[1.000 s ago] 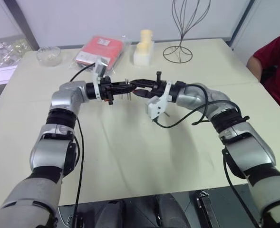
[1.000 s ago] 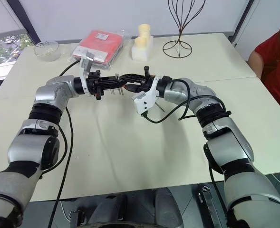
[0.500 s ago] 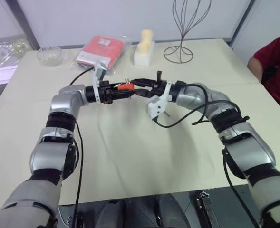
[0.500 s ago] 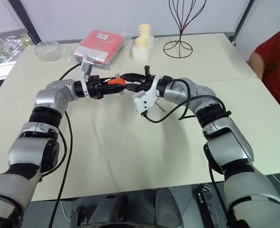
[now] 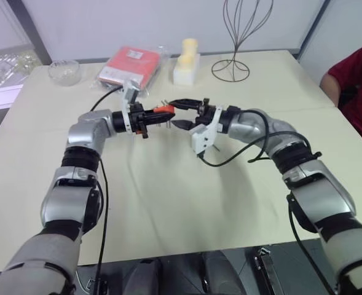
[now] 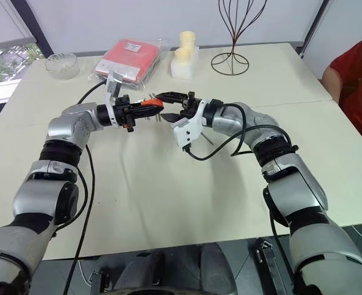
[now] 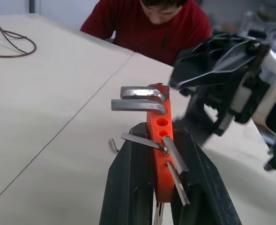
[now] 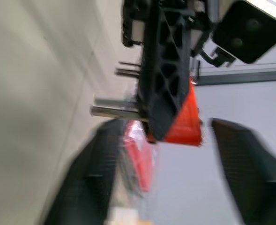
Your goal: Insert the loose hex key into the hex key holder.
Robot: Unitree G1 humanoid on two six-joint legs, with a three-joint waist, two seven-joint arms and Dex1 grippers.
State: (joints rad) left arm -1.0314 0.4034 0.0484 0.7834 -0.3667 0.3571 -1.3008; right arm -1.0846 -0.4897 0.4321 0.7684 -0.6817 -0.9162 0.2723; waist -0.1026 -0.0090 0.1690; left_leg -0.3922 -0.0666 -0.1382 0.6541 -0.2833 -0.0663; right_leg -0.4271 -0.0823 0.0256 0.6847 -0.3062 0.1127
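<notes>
The left hand (image 7: 163, 187) hides the lower end of the hex key holder (image 7: 160, 154), its keys blurred in the right wrist view

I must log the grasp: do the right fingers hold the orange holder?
No, the right gripper stands open beside the hex key holder, which the left gripper clamps.

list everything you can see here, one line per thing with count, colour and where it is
red-orange plastic hex key holder: one, clamped in the left hand, held above the table
silver metal hex keys: several, projecting from the holder
small bent metal hex key: one, lying on the table
flat red packet in clear plastic: one, far left
clear glass bowl: one, far left corner
pale yellow block-shaped object: one, far middle
dark wire stand: one, far right of middle
cream table: one
person in red shirt: one, right edge
left hand: shut on holder
right hand: open, facing holder
</notes>
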